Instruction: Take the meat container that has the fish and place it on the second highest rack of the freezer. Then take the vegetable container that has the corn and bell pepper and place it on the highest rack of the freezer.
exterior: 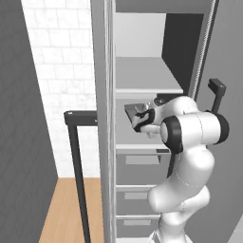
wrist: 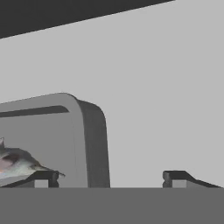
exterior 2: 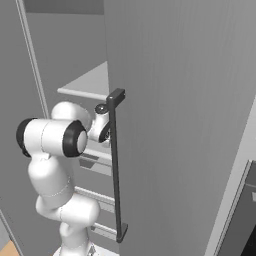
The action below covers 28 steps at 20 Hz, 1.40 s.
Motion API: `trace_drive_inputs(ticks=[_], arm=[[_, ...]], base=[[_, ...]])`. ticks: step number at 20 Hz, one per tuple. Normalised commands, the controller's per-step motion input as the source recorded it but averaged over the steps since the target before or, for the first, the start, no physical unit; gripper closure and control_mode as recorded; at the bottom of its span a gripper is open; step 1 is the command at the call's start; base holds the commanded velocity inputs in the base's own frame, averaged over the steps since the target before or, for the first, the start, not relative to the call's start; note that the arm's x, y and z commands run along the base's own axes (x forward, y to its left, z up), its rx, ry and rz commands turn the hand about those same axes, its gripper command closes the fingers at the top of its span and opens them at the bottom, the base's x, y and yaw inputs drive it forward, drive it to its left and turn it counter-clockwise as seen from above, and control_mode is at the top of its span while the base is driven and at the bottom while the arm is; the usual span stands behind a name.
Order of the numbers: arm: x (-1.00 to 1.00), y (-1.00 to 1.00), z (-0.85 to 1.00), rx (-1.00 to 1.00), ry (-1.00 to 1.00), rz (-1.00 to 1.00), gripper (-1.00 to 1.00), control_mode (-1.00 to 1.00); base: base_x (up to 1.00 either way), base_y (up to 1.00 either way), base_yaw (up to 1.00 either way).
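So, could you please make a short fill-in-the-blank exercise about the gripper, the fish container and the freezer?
1. The jaws of the gripper stand ____.
2. The grey container has a ____ lying in it.
3. The container rests on a shelf inside the ____, under the highest rack.
4. The freezer door carries a long dark ____.

Missing words: open; fish; freezer; handle
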Motion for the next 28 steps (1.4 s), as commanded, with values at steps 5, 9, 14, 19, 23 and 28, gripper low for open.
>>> trace_drive_inputs(ticks=[5, 9, 14, 19, 23, 28], arm=[[-0.14, 0.14, 0.58, 0.0, 0.05, -0.11, -1.0, -1.0], [-0.37, 0.13, 0.87, 0.0, 0.13, -0.12, -1.0, -1.0], [-0.31, 0.07, 0.49, 0.0, 0.08, -0.04, -1.0, -1.0], [-0.85, 0.0, 0.13, 0.0, 0.08, 0.0, -1.0, -1.0], [-0.72, 0.0, 0.56, 0.0, 0.02, 0.0, -1.0, -1.0], [-0.72, 0.0, 0.77, 0.0, 0.0, 0.0, -1.0, -1.0]], base=[[0.0, 0.0, 0.0], [0.0, 0.0, 0.0], [0.0, 0.0, 0.0], [0.0, 0.0, 0.0], [0.0, 0.0, 0.0], [0.0, 0.0, 0.0]])
